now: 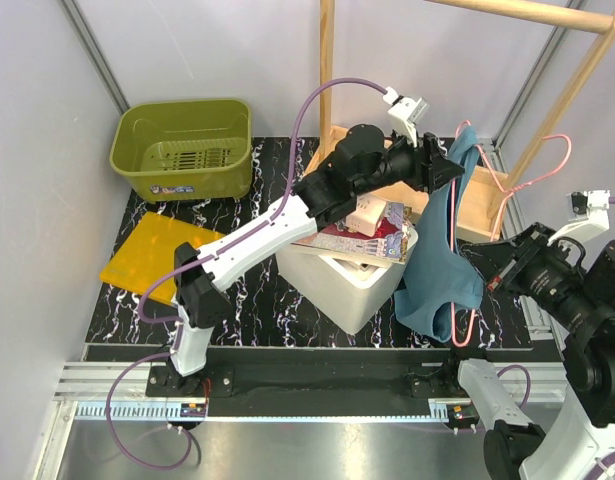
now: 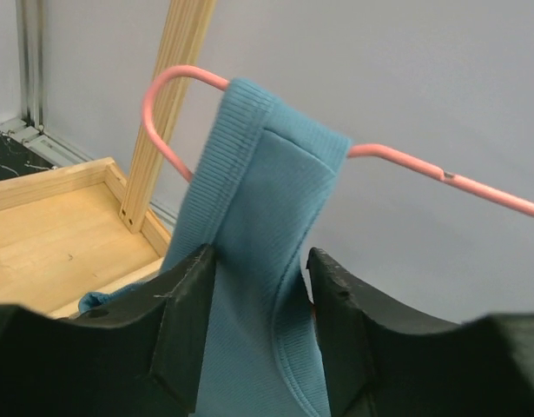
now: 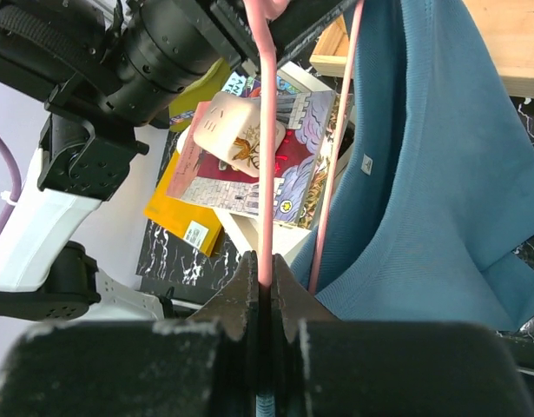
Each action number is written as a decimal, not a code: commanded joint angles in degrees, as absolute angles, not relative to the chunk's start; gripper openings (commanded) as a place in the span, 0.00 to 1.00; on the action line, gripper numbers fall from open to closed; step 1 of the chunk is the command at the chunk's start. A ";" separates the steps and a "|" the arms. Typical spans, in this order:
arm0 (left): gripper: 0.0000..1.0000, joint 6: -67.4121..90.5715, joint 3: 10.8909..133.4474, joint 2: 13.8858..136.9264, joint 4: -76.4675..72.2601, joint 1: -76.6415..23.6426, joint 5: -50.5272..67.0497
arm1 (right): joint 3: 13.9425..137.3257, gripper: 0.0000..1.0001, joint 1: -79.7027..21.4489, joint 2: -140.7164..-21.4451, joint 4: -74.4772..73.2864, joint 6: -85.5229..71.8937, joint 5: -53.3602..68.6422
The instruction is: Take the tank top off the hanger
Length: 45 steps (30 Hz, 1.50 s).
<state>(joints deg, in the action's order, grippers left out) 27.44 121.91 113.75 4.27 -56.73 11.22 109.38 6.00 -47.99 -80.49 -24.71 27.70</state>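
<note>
The teal tank top point(image 1: 442, 270) hangs limp on the pink wire hanger point(image 1: 535, 168), to the right of the white box. In the left wrist view a strap of the tank top point(image 2: 249, 208) is draped over the hanger's bend point(image 2: 167, 87). My left gripper point(image 2: 260, 254) stands open around that strap, one finger on each side, both close against the fabric. My left gripper point(image 1: 449, 165) is up at the garment's top. My right gripper point(image 3: 265, 261) is shut on a straight run of the hanger point(image 3: 265, 165), with the tank top point(image 3: 440, 174) just to its left. My right gripper point(image 1: 492, 272) sits at the right.
A white box point(image 1: 357, 290) holds books and a small packet, right under the left arm. A green basket point(image 1: 182, 150) stands at the back left and a yellow board point(image 1: 157, 255) lies in front of it. The wooden rack's post point(image 1: 326, 60) and base tray point(image 1: 487, 205) are behind.
</note>
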 commanded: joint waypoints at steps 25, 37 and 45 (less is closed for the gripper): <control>0.00 37.78 132.18 116.18 1.94 -56.78 -7.56 | 95.98 0.00 5.80 -37.09 -86.84 -21.19 33.56; 0.00 42.18 136.67 120.23 5.45 -55.20 -14.68 | 99.05 0.00 5.62 -33.93 -90.35 -18.55 31.03; 0.00 43.24 137.46 122.25 5.45 -54.67 -11.08 | 101.24 0.00 5.62 -35.67 -90.00 -18.72 24.88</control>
